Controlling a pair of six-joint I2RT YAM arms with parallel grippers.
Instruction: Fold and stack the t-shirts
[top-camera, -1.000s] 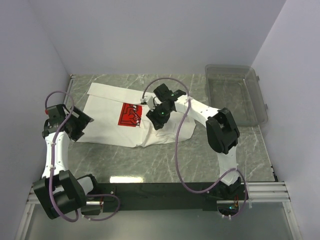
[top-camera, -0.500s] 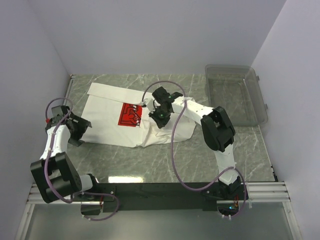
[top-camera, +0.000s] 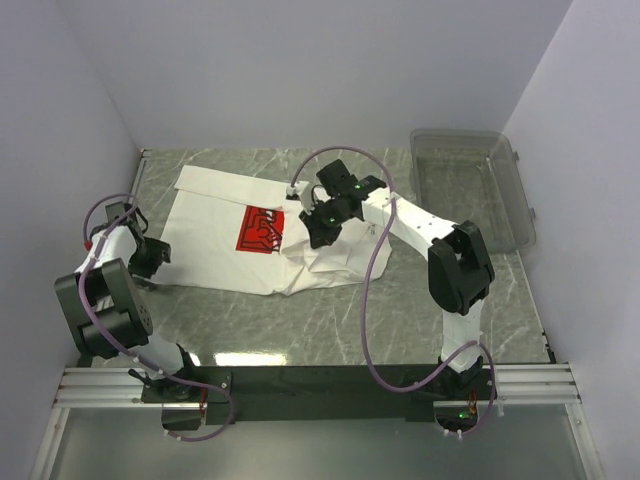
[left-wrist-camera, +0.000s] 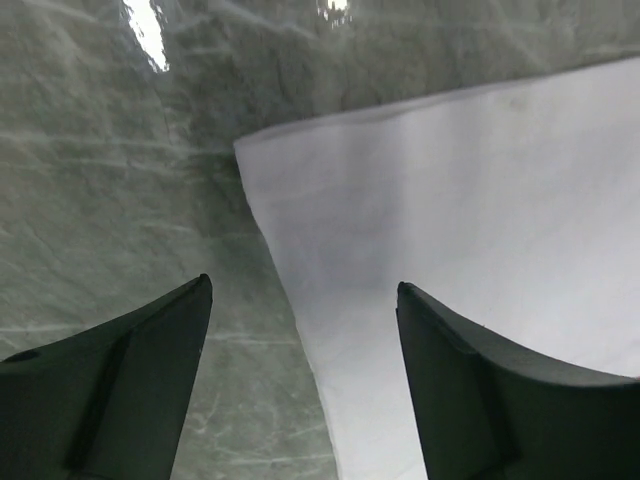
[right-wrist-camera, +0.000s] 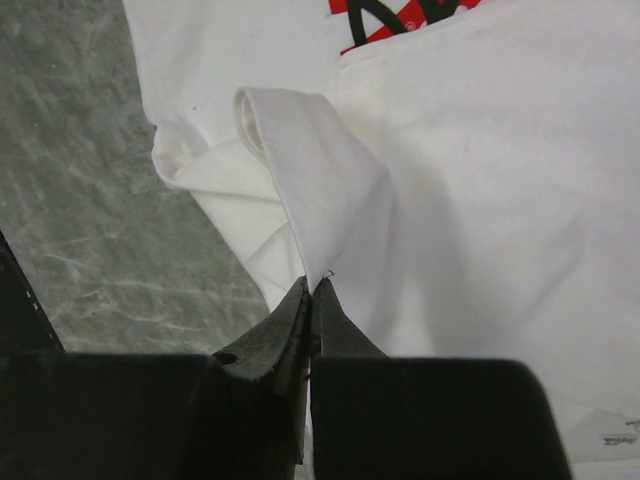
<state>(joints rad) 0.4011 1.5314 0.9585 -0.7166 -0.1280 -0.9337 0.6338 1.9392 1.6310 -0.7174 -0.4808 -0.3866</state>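
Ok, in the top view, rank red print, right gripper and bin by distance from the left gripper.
From the left gripper:
1. Red print, on the shirt, to its right.
2. Right gripper, mid-table, jaws shut on the shirt.
3. Bin, far right corner.

The left arm (top-camera: 100, 300) is folded back tightly at the left edge, and the left gripper (left-wrist-camera: 300, 290) hangs low with jaws wide apart. The right arm (top-camera: 425, 228) reaches forward and leftward, elbow bent. The right gripper (right-wrist-camera: 310, 292) points down, jaws pinched on a fold of the shirt (right-wrist-camera: 330, 180).
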